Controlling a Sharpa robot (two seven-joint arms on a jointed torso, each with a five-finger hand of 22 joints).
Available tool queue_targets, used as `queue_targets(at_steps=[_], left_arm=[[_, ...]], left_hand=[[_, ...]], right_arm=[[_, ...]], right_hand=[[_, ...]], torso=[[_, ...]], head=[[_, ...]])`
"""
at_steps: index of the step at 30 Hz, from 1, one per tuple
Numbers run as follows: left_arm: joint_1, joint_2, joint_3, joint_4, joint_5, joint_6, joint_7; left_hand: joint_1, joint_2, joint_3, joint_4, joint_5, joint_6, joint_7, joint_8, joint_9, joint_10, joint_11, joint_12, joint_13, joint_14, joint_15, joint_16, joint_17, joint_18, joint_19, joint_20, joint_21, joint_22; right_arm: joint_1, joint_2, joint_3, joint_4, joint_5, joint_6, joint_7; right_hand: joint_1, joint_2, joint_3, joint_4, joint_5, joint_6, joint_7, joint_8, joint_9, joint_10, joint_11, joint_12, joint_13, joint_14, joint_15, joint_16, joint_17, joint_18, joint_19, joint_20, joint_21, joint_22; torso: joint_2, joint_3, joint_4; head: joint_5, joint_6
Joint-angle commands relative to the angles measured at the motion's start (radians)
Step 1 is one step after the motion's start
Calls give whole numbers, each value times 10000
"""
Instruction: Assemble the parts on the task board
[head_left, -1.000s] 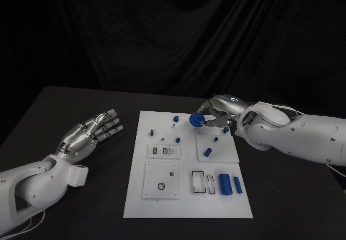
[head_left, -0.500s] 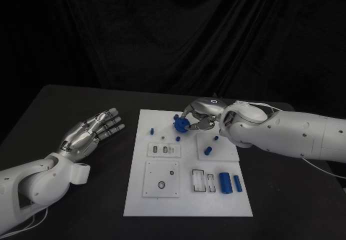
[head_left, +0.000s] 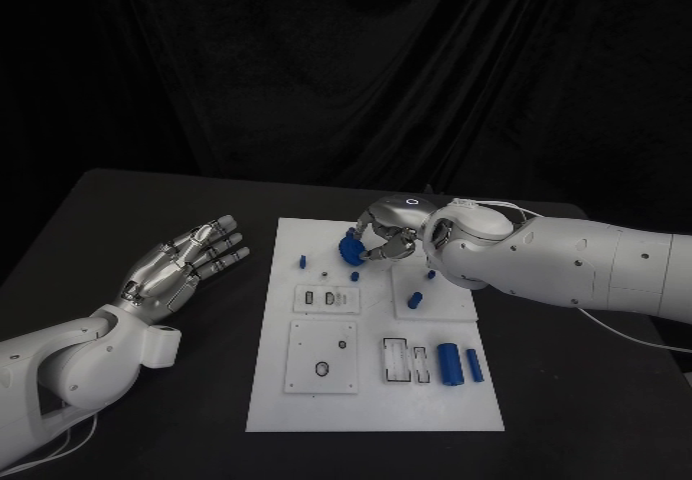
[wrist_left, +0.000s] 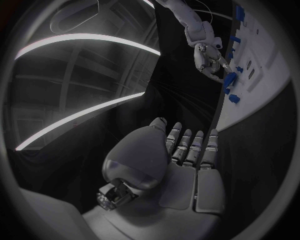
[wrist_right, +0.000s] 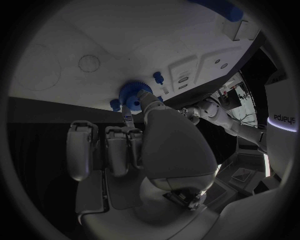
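Head view: task board (head_left: 375, 400), white, lies flat mid-counter (head_left: 130, 220). Right hand (head_left: 387, 232) is over the board's far part, its fingers pinching a blue gear (head_left: 355, 250) just above the board surface. Small blue pegs (head_left: 303, 263) stand near the far left of the board; two more blue pieces (head_left: 414, 299) sit on the raised right-hand plate. Recessed slots (head_left: 405, 363) near the front hold nothing that can be made out; two blue cylinders (head_left: 450, 365) lie side by side just right of them. Left hand (head_left: 185, 265) is left of the board, palm sideways, fingers straight and spread, holding nothing.

Left wrist view: left hand (wrist_left: 187, 165) with fingers extended, nothing in them; beyond it, the right hand (wrist_left: 209, 59) grips the gear (wrist_left: 229, 82) at the board's (wrist_left: 262, 85) edge.

Right wrist view: fingers (wrist_right: 125, 145) of the right hand (wrist_right: 134, 150) reach to the gear (wrist_right: 134, 92), which is close against the board (wrist_right: 75, 40); whether it touches cannot be told.
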Motion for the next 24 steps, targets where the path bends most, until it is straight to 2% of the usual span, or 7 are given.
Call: queue_targets(at_steps=[1,7,10,12,16,19,24], left_arm=[[-14,25,8,4,34,169,634],[-17,29,8,-11,34,179,624],[-19,30,8,-17,34,182,622],[-20,34,8,-23,34,184,619],[-24,47,8,-38,34,198,609],[-27,55,8,-47,34,208,602],[-34,60,8,-54,34,217,594]], left_hand=[[120,-12,63,3,35,-59,-14,-61,-5,-74,12,-25,4,-22,73,-28,8,-99,-41,-3,-58,-11],[131,-11,74,-8,46,-76,-13,-66,-7,-82,12,-30,3,-24,76,-29,8,-102,-43,-3,-61,-12],[131,-11,74,-8,46,-76,-13,-66,-7,-82,12,-30,3,-24,76,-29,8,-102,-43,-3,-61,-12],[131,-11,74,-8,46,-76,-13,-66,-7,-82,12,-30,3,-24,76,-29,8,-102,-43,-3,-61,-12],[140,-10,84,-16,55,-79,-13,-68,-7,-88,13,-35,2,-31,78,-32,7,-105,-41,-3,-60,-11],[140,-10,84,-16,55,-79,-13,-68,-7,-88,13,-35,2,-31,78,-32,7,-105,-41,-3,-60,-11],[140,-10,84,-16,55,-79,-13,-68,-7,-88,13,-35,2,-31,78,-32,7,-105,-41,-3,-60,-11]], right_arm=[[-37,56,-5,-21,-69,121,-104],[-38,118,0,-37,-69,0,-30],[-38,137,2,-40,-69,-40,-11],[-38,149,4,-43,-69,-78,12],[-39,176,5,-47,-69,-127,60],[-39,194,6,-45,-69,-142,89],[-39,231,9,-42,-69,-187,140]], right_hand=[[30,116,10,60,-22,357,-423,899,2254,1035,66,25,2632,908,94,-50,2254,-165,99,43,-60,1782],[27,113,30,61,-47,210,-362,779,2223,1035,116,25,2632,896,142,-67,2224,-153,69,89,-103,1761],[11,102,63,77,-47,-214,-249,483,2113,1035,150,25,2632,865,179,-113,2143,-128,10,139,-188,1716],[1,67,117,102,-48,-757,-125,86,1914,951,173,-26,2507,812,204,-188,2009,-90,-84,174,-321,1644],[4,-13,204,140,-286,-1795,-111,-646,1483,560,163,-277,1945,677,206,-384,1680,1,-313,187,-652,1456],[9,-26,230,152,-509,-2076,-160,-938,1282,355,127,-425,1652,592,184,-516,1476,51,-438,175,-855,1348],[-8,-14,234,173,-633,-2192,-191,-1098,1151,199,104,-543,1425,551,163,-588,1373,79,-504,157,-978,1287]], torso=[[0,-1,1],[-6,-5,-8],[-4,-4,-7],[-4,-4,-7],[-3,-3,-7],[-4,-2,-8],[-6,-3,-10]], head=[[-1,3],[24,-7],[23,-14],[23,-14],[21,-23],[18,-32],[17,-60]])
